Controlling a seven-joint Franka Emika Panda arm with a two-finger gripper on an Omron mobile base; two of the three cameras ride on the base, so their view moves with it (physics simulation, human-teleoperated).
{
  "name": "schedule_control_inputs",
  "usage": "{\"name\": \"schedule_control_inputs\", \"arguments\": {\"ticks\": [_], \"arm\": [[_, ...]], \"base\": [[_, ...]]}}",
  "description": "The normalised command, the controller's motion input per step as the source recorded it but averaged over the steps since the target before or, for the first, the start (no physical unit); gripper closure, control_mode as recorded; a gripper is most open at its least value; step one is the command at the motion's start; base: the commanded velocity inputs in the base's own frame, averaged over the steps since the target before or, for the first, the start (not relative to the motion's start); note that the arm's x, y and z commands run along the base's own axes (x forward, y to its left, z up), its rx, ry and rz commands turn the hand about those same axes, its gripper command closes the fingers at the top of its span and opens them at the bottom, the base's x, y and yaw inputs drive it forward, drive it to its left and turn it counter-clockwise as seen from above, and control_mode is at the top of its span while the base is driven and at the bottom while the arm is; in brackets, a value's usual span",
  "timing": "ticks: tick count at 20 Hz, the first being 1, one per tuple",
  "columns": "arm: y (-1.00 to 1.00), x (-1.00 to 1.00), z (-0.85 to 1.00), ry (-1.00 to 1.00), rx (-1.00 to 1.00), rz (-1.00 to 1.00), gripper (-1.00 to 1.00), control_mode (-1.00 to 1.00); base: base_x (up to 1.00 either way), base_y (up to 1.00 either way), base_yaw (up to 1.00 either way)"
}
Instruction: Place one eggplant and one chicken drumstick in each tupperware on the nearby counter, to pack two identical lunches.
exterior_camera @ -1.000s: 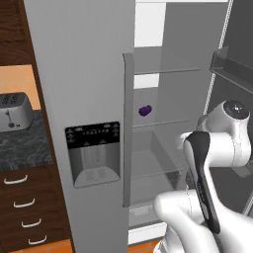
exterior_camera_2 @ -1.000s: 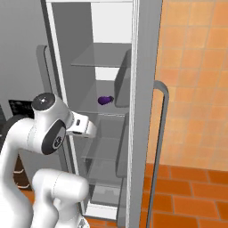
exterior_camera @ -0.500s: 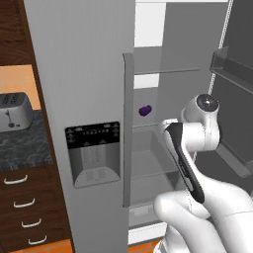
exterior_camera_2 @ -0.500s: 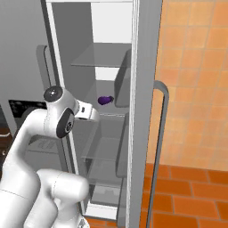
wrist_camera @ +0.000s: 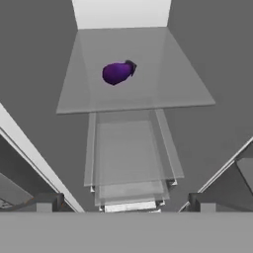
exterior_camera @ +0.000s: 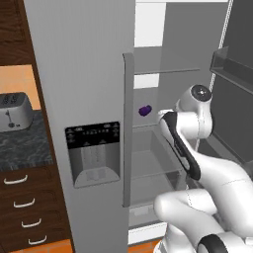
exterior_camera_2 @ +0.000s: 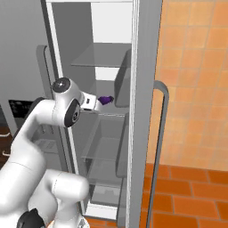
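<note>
- At centre frame in the left base view, I find the fridge with its right compartment open; the open door runs down the middle of the right base view, its handle on the outer side.
- One eggplant lies on a glass shelf, upper middle of the hand view. It also shows as a small purple body at centre of the left base view and just right of the wrist in the right base view.
- I judge it sits there as stored stock, lying on its side, clear of the walls and open to a reach from the front.
- The claw points into the compartment; its two dark tips sit wide apart at the bottom corners of the hand view, nothing between them. The eggplant is well apart from them.
- The arm is raised and bent toward the shelf, which I read as an approach to pick the eggplant.
- Below the shelf I see stacked clear drawers; no drumstick can be made out in them.
- The worktop shows at the left edge of the left base view, carrying a toaster. No tupperware appears on that part.
- Judgement: early stage; nothing is packed yet.
</note>
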Motion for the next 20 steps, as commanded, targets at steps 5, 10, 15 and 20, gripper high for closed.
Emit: {"name": "schedule_control_inputs", "arguments": {"ticks": [5, 10, 15, 20], "arm": [[-0.01, 0.29, 0.00, -0.08, 0.00, 0.12, -1.00, -1.00], [0.00, 0.34, 0.09, -0.03, 0.00, 0.06, -1.00, -1.00], [0.00, 0.40, 0.09, 0.00, 0.00, 0.00, -1.00, -1.00], [0.00, 0.55, -0.11, 0.00, 0.02, 0.00, -1.00, -1.00]], "base": [[0.00, 0.00, 0.00], [0.00, 0.00, 0.00], [0.00, 0.00, 0.00], [0.00, 0.00, 0.00]]}}
